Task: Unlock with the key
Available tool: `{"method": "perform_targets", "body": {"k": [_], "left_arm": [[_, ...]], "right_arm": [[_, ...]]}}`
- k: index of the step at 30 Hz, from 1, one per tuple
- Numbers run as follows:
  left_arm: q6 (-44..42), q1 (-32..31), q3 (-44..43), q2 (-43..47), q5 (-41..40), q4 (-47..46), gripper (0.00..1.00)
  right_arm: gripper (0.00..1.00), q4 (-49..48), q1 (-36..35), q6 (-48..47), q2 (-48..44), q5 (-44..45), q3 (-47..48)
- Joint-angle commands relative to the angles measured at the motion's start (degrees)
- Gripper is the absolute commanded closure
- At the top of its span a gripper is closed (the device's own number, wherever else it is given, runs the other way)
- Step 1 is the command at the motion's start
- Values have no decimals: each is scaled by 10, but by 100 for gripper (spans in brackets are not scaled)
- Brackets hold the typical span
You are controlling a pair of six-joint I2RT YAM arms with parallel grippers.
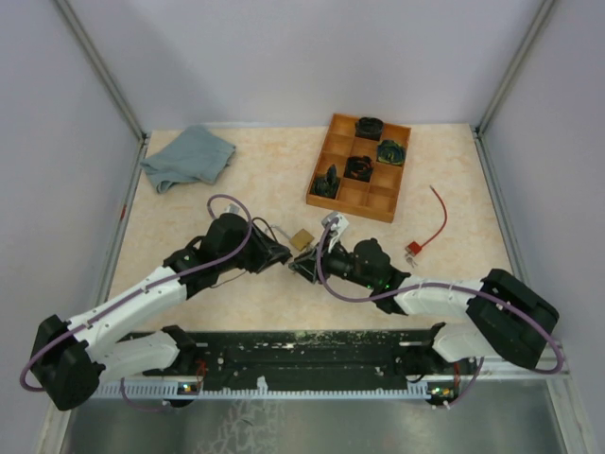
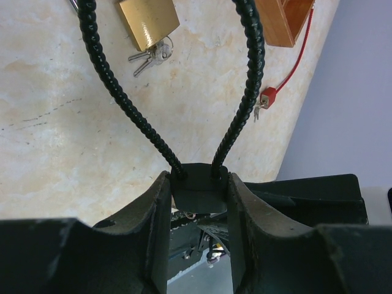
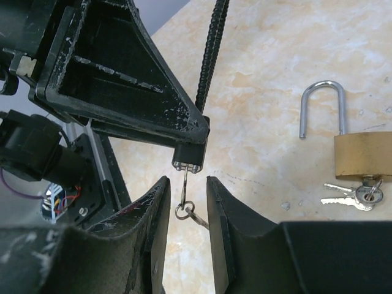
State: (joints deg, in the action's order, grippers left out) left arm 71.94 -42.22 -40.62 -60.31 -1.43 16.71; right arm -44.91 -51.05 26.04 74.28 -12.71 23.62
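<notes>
My left gripper (image 1: 284,253) is shut on the small black body of a cable lock (image 2: 199,190); its ribbed black cable (image 2: 122,104) loops away over the table. In the right wrist view the lock body (image 3: 188,160) sits at the tip of the left fingers (image 3: 122,92), with a thin key (image 3: 185,182) hanging from its underside and a key ring (image 3: 184,210) with a second key below. My right gripper (image 3: 187,184) is open, its jaws standing either side of that key without touching it. In the top view it (image 1: 301,267) meets the left gripper at mid-table.
A brass padlock (image 3: 364,153) with its shackle sprung open and its own keys (image 3: 358,196) lies just beyond the grippers (image 1: 302,238). A wooden tray (image 1: 326,161) with dark parts stands at the back, with a red wire (image 1: 437,222) to its right and a grey-blue cloth (image 1: 189,156) at back left.
</notes>
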Motion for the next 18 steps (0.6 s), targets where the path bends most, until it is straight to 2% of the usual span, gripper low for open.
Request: {"method": "perform_targets", "body": {"k": [1,11,18], "left_arm": [[2,4,-4,11,6,-20,100],[-1,6,-6,11,6,-20,100],[-2,6,-6,13,9,-20,100]], "right_arm": [[70,-37,-8,-4,6,-17,0],[71,-30,-14,-2,7,-20,-4],[79,-38,-14,-4,6,-14,-13]]}}
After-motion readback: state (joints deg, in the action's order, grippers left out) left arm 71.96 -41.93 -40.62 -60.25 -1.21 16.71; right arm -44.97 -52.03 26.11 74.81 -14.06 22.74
